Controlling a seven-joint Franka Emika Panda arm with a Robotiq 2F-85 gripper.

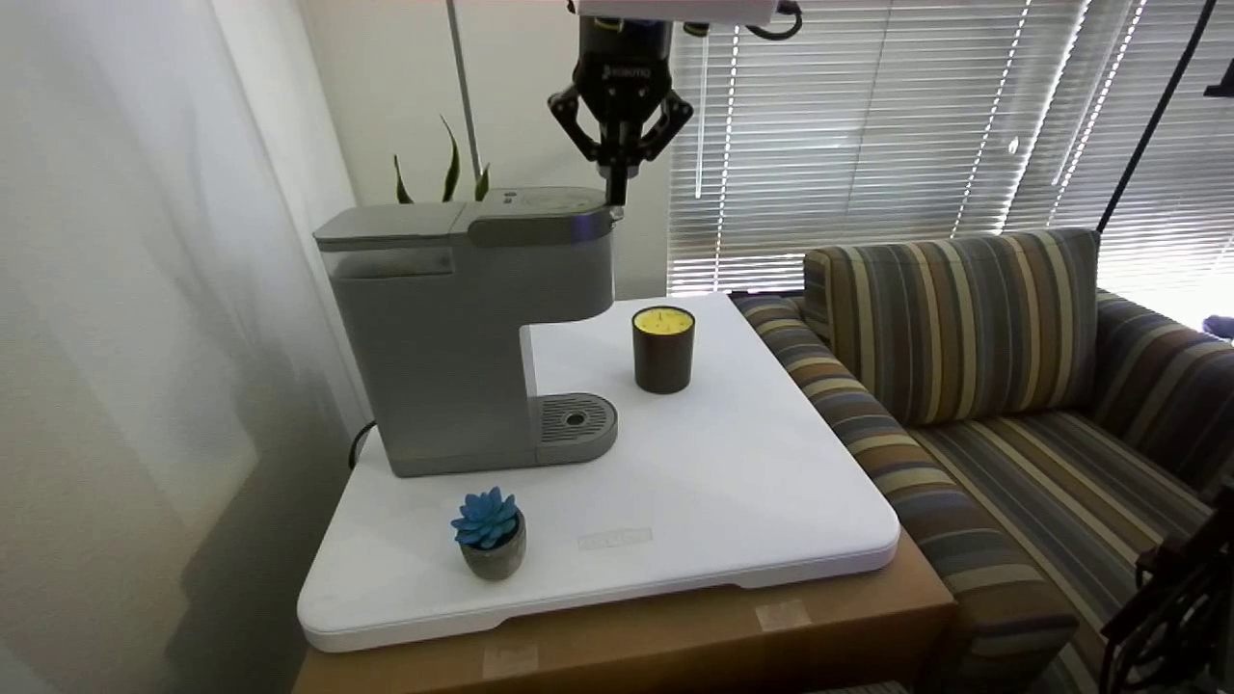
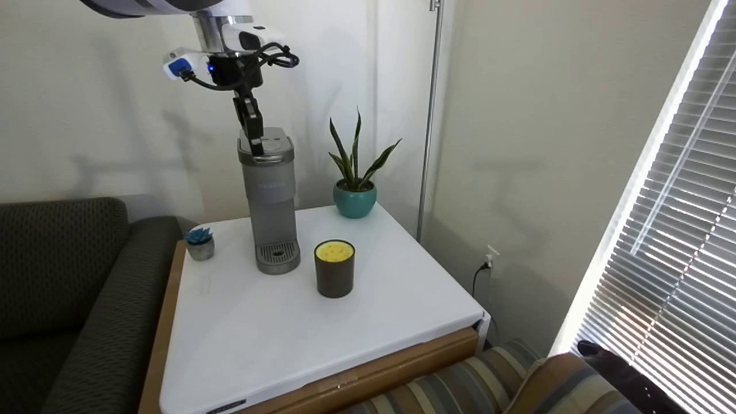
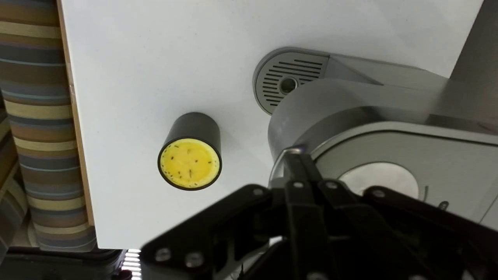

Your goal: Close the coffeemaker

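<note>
"ROBOTIQ" [image 1: 627, 72] on the hand [image 1: 617, 191] (faint)

In an exterior view, the white worktop [image 2: 276, 345] carries a potted succulent [image 2: 200, 244] far left, potted snake plant [image 2: 355, 198] far right, coffeemaker [image 2: 272, 213] between, and candle [image 2: 334, 271] nearer.

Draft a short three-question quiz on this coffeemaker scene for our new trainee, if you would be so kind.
1. Short answer: What colour is the wax in the dark jar?
2. True or false: The coffeemaker has its lid swung up so that it stands upright.
3. Multiple choice: Where is the gripper?
a) Over the dark jar
b) At the front edge of the lid
c) Behind the coffeemaker

Key:
1. Yellow.
2. False; the lid lies flat, or nearly so. Whether it has latched cannot be told.
3. b
</note>
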